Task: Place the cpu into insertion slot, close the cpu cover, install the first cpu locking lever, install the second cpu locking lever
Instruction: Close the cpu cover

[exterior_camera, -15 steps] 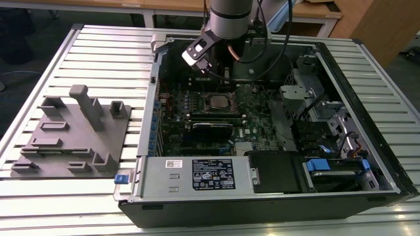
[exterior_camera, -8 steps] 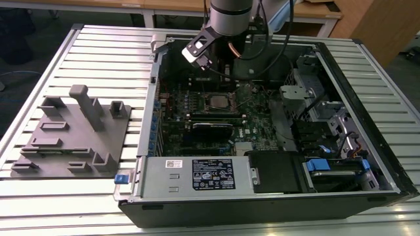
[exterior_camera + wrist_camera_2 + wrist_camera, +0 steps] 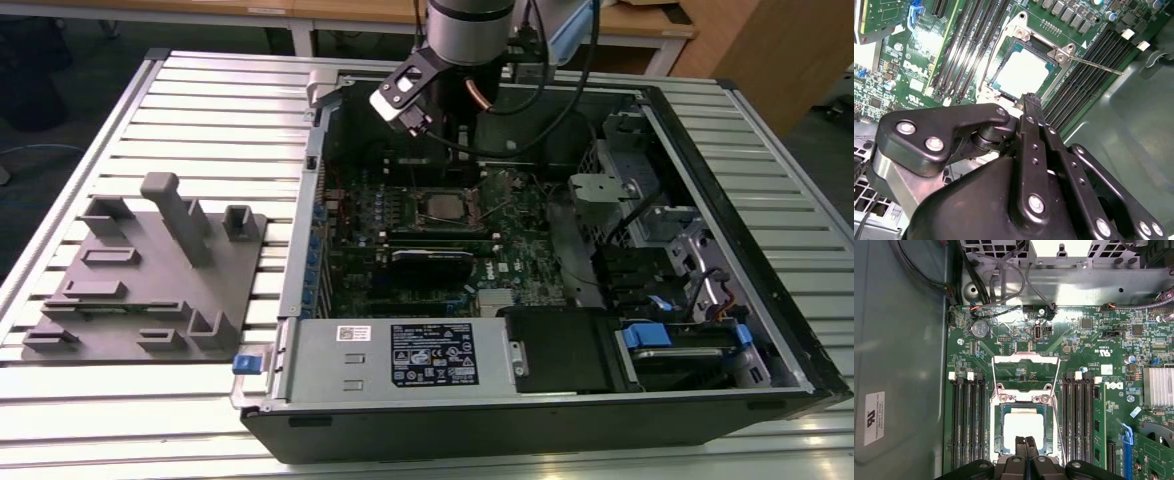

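The cpu (image 3: 1024, 427) shows its silver-grey top and lies in the insertion slot (image 3: 999, 432) on the green board; it is also seen in the second wrist view (image 3: 1021, 72) and the exterior view (image 3: 441, 206). The cpu cover (image 3: 1026, 359) is swung open and lies flat beyond the socket, with green board visible through its window. Thin wire locking levers (image 3: 1057, 390) stand free on both sides of it; one rod (image 3: 1099, 65) sticks out past the socket. My gripper (image 3: 1026, 444) hangs just above the cpu's near edge, shut with nothing between its fingers (image 3: 1031, 107).
Long black memory slots (image 3: 966, 425) flank the socket on both sides. The open computer case (image 3: 747, 200) walls surround the board, with drive bays and cables at the exterior view's right. A grey fixture plate (image 3: 147, 270) lies on the slatted table at the exterior view's left.
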Available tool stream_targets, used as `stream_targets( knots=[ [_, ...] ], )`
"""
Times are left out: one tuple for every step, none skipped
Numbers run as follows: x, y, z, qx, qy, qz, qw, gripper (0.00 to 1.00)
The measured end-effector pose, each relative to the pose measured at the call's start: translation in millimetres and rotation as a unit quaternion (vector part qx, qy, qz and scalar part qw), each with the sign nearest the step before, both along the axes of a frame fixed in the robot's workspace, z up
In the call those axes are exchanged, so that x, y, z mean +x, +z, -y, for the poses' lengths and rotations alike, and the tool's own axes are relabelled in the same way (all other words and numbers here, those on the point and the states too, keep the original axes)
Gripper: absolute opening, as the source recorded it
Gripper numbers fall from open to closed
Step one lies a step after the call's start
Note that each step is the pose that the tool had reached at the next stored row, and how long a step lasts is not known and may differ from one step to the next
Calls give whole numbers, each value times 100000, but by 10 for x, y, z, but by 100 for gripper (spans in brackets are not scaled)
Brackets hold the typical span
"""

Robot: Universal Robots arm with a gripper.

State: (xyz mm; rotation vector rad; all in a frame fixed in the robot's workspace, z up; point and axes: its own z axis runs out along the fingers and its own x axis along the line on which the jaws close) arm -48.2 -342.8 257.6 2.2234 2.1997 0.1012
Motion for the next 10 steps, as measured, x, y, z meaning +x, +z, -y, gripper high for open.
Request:
stream_targets(
  knots=[
    [0, 0, 0, 7, 2, 3, 100000, 11],
    [0, 1, 0, -3, 2, -1, 100000, 11],
    [0, 2, 0, -10, 1, -7, 100000, 11],
    [0, 2, 0, -6, -1, -3, 100000, 11],
    [0, 2, 0, -7, 0, -5, 100000, 11],
    [0, 3, 0, -9, -1, -4, 100000, 11],
    [1, 3, 0, -12, 3, -7, 100000, 11],
    [5, 3, 1, -14, 8, -12, 100000, 11],
    [11, 4, 1, -21, 6, -13, 100000, 11],
    [17, 4, 1, -19, -1, -12, 100000, 11]
  ],
)
